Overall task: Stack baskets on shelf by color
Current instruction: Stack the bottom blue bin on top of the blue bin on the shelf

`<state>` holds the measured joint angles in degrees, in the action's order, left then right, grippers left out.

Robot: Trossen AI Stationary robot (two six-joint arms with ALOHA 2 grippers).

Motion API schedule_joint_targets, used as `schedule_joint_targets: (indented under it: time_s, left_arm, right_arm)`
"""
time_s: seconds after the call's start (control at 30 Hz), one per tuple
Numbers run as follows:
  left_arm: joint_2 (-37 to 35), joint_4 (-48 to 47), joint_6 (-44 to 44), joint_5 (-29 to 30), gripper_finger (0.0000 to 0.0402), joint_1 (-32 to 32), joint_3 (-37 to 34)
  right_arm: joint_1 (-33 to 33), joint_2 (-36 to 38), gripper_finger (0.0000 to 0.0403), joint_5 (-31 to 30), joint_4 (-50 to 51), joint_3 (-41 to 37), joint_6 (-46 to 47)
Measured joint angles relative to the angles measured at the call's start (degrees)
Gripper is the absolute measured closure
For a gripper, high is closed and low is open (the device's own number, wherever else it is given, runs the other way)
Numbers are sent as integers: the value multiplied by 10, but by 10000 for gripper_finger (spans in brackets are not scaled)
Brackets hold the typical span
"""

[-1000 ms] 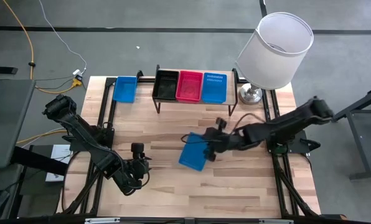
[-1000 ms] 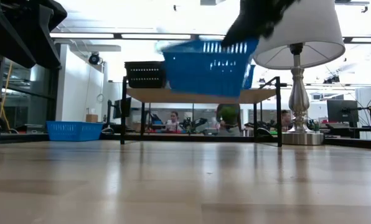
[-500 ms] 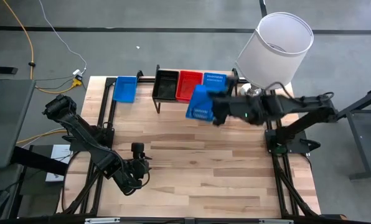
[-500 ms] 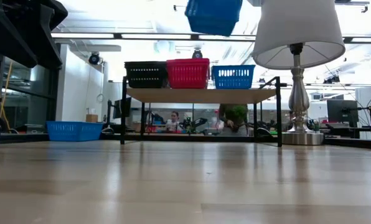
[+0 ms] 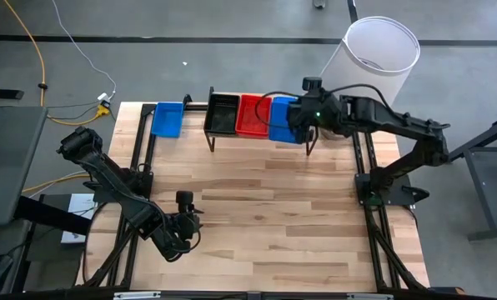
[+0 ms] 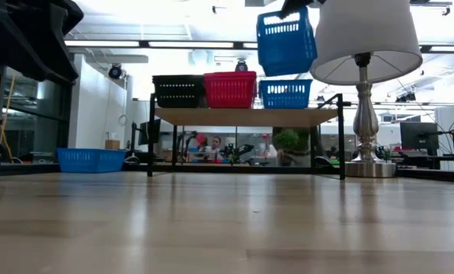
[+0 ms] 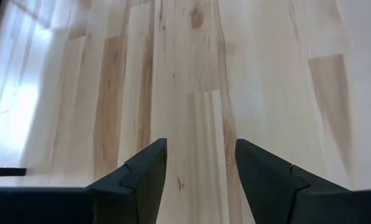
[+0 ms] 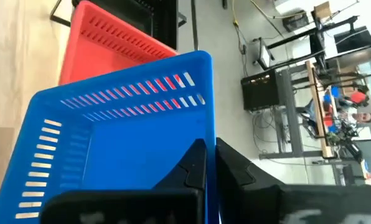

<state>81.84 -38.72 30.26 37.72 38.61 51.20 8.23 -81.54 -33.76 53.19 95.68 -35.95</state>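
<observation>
Blue basket [image 5: 283, 122] now above shelf [image 6: 246, 116].

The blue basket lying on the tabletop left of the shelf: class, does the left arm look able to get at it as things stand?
Probably yes: the left gripper is open and empty, and only bare table lies between it and that blue basket.

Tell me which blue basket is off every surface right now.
The blue basket gripped by the right gripper, held tilted above the shelf. The others rest on the shelf's right end and on the table.
</observation>
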Motion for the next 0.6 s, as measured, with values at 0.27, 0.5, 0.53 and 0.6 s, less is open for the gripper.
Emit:
schedule_joint_targets:
  time_s: [0.27,0.5,0.53,0.6]
  left_arm:
    - [0,1,-20,15,220,0,0]
    - [0,1,-19,15,220,0,0]
    - [0,1,-18,15,220,0,0]
    - [0,1,-15,15,220,0,0]
  right_arm:
    - [41,0,403,53,-1,0,-15]
    - [58,0,403,101,-4,0,-16]
    - [61,0,403,100,-2,0,-16]
    - [66,0,403,100,3,0,-16]
